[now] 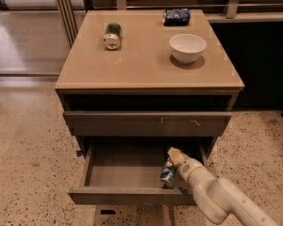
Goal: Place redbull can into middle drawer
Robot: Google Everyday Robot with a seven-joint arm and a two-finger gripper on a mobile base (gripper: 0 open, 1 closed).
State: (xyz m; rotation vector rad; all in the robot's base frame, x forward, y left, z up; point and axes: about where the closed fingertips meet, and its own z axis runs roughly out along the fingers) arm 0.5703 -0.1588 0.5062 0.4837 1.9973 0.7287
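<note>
Arm point(217, 197) from lower right; hand point(172, 165) low (clamped on redbull can point(168, 173)).
</note>
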